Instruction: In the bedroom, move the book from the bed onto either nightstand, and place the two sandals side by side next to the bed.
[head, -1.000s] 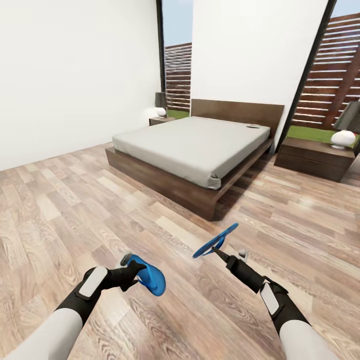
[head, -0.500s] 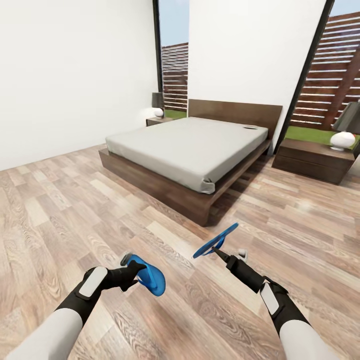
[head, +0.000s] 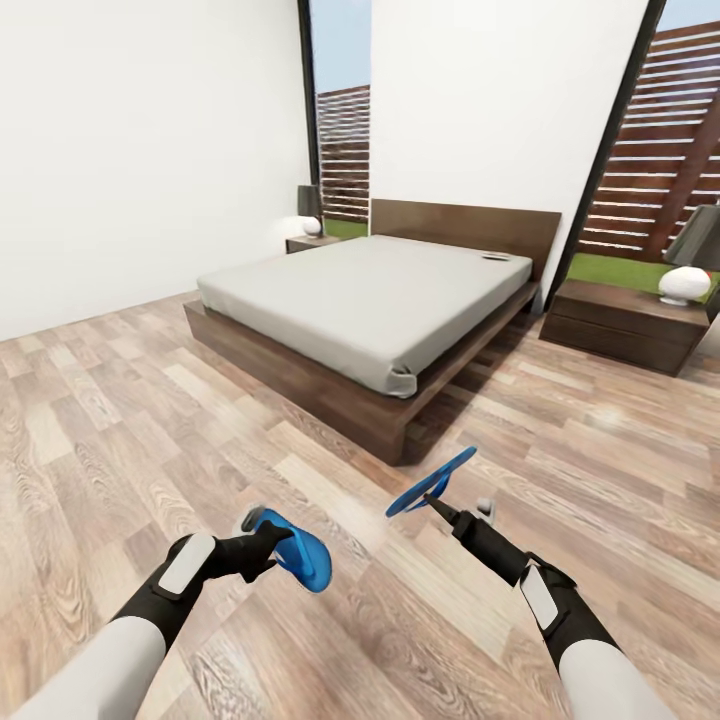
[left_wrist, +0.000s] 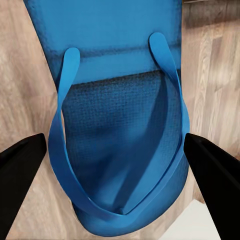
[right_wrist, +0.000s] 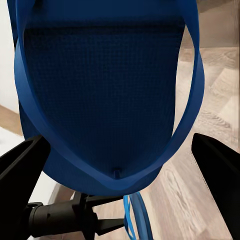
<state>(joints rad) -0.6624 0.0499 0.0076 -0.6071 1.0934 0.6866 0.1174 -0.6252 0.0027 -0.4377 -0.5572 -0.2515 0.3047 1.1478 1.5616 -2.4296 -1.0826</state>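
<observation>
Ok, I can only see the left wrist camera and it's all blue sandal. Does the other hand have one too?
Observer: Yes. The right gripper holds the other sandal up off the floor, just as the left one holds your sandal.
Operator: Where's the bed?
Observer: The bed is straight ahead, past both arms, with wood floor in between.
Operator: Is the book on it?
Observer: A small flat thing lies on the mattress near the headboard. It's too small to tell if it's the book.
</observation>
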